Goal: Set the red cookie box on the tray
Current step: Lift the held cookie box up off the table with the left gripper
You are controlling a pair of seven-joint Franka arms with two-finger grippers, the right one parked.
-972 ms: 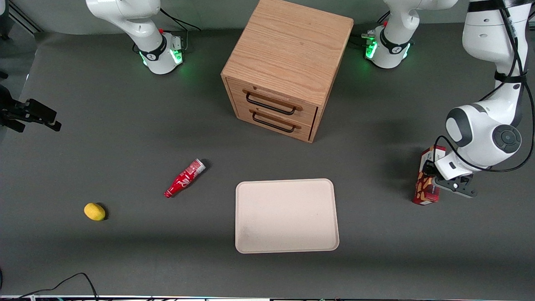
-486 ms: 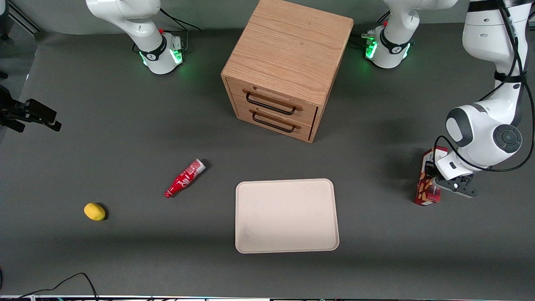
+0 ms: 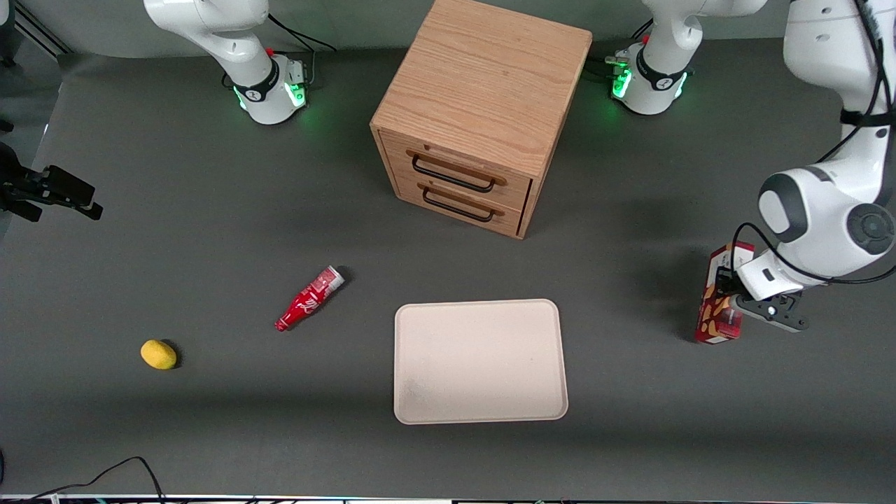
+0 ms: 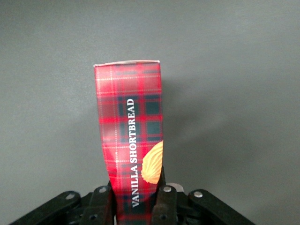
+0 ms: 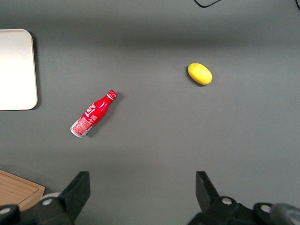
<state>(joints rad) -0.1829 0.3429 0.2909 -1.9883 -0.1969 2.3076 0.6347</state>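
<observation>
Where white lettering reads "VANILLA SHORTBREAD", the end effector clamps the red cookie box.

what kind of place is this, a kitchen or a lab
Likely a robot lab: a bare grey table with staged props, a wooden drawer cabinet, and the gripper shut on the red cookie box.
</observation>
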